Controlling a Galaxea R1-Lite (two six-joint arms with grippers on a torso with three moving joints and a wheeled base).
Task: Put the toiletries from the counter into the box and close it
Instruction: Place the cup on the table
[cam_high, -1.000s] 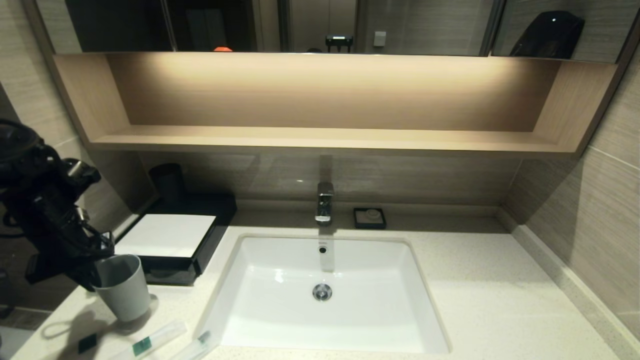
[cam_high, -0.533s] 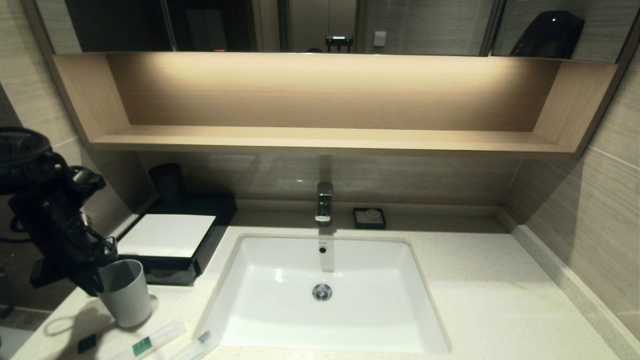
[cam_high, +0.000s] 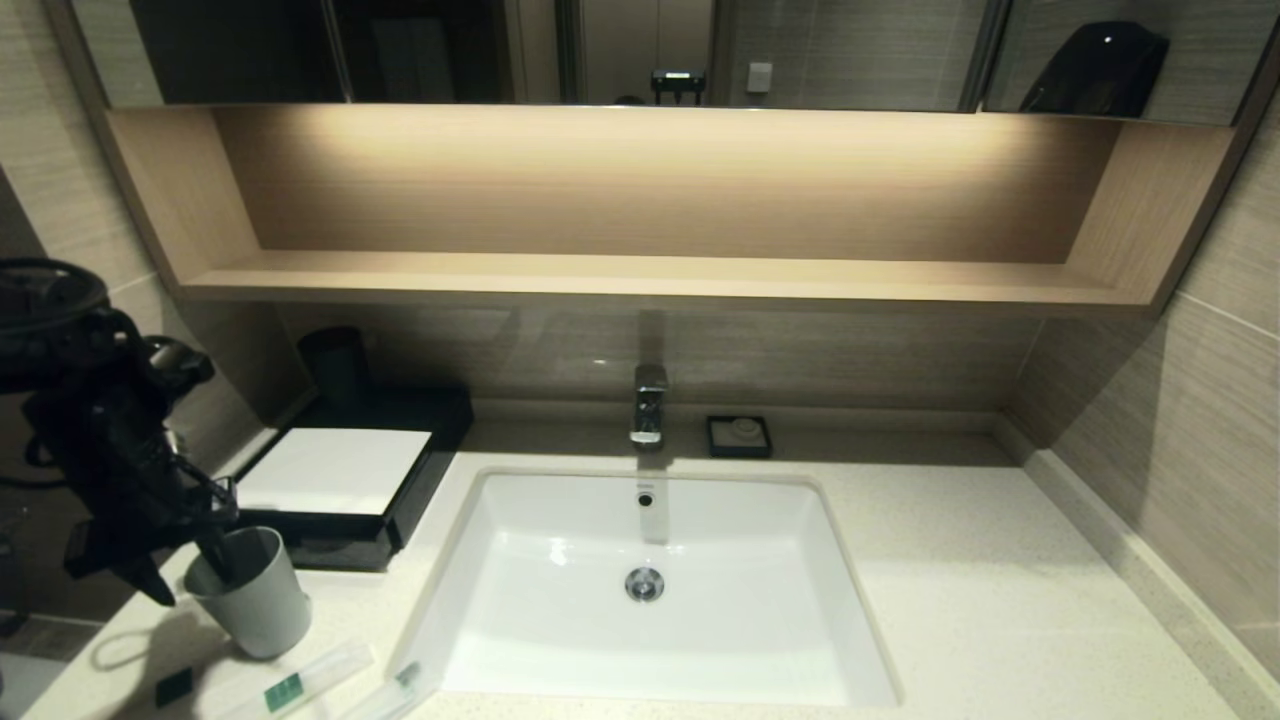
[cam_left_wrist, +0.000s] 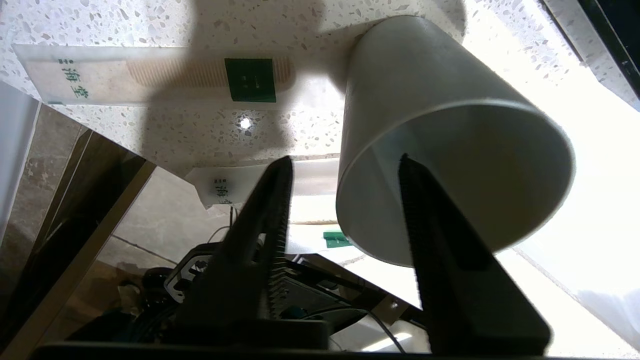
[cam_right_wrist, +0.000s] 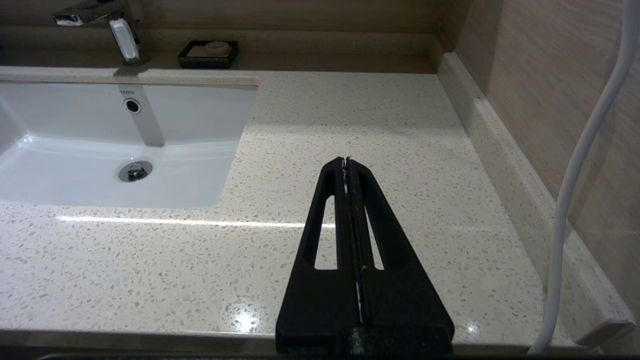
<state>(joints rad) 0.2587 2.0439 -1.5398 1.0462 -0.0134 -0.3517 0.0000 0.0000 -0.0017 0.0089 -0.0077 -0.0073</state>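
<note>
Right now the left claw (cam_left_wrist: 342, 165) straddles the rim of the light grey cup (cam_high: 250, 592) near the front left corner of the surface (cam_high: 960, 590), one finger inside and one outside, spread and not yet pinching. The toiletries (cam_high: 305, 680) lie flat along the front edge, beside the cup; one comb packet (cam_left_wrist: 155, 75) carries a green label. They look light, thin and slick in their wrap, so a pinch across the stiff middle seems safest. The box (cam_high: 340, 480) sits at the back left corner, drawer open. The right claw (cam_right_wrist: 346, 160) hangs clenched over the right side, grasping nothing.
</note>
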